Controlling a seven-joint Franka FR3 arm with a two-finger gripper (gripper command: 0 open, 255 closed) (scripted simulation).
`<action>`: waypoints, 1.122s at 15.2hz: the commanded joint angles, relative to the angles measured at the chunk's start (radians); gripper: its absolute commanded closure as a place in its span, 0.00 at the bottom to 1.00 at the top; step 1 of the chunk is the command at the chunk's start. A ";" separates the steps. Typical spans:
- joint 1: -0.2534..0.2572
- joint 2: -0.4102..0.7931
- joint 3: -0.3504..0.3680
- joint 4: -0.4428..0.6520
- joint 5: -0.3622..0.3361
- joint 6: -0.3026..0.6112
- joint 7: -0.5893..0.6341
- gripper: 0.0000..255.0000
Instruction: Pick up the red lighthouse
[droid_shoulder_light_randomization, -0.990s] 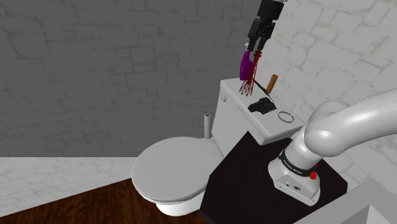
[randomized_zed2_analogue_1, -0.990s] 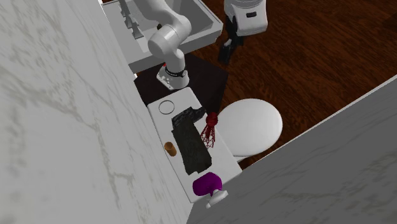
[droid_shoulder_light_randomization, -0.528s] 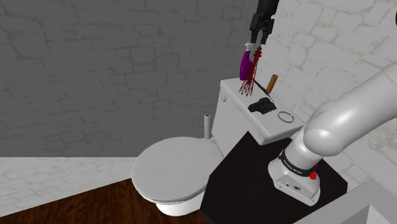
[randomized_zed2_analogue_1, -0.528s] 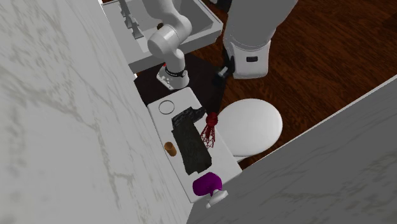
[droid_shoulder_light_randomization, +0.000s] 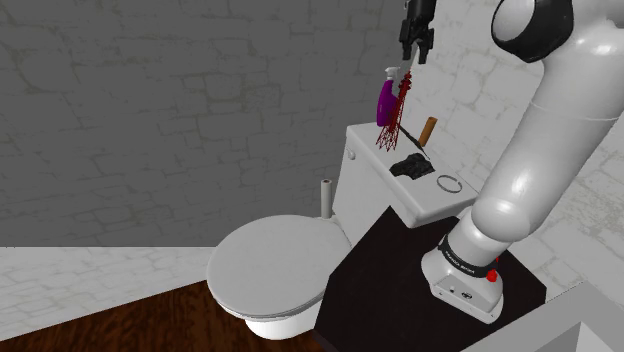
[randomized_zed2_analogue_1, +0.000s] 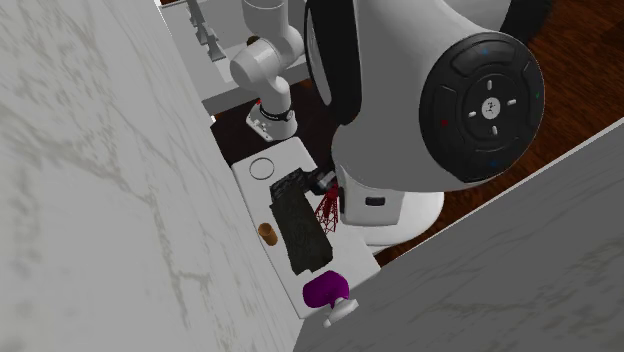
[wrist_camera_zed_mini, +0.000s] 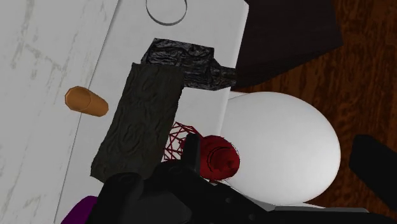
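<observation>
Open gripper above the red lighthouse on the toilet tank lid.

The gripper (droid_shoulder_light_randomization: 411, 58) hangs well above the tank lid (droid_shoulder_light_randomization: 420, 195), its fingers spread apart and grasping nothing. The red lighthouse (droid_shoulder_light_randomization: 390, 125), a thin wire lattice with a solid red cap, stands upright at the lid's edge nearest the toilet seat (droid_shoulder_light_randomization: 270, 265). It is just beside a dark cloth (wrist_camera_zed_mini: 137, 124), with a purple spray bottle (droid_shoulder_light_randomization: 384, 103) near it at the lid's far end in the shoulder view. In the wrist view the cap sits close against one finger, not midway between the two. A good approach would first centre the cap between the fingers, then descend straight and close on the solid upper part, not on the lattice. Standing at the edge, it would likely tip toward the seat if a finger nudged it.
</observation>
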 joint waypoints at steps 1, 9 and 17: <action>-0.047 0.114 -0.021 0.124 0.021 -0.074 -0.046 0.00; -0.028 0.079 -0.013 -0.025 0.006 0.044 -0.039 0.00; -0.028 0.080 -0.013 -0.025 0.007 0.045 -0.038 1.00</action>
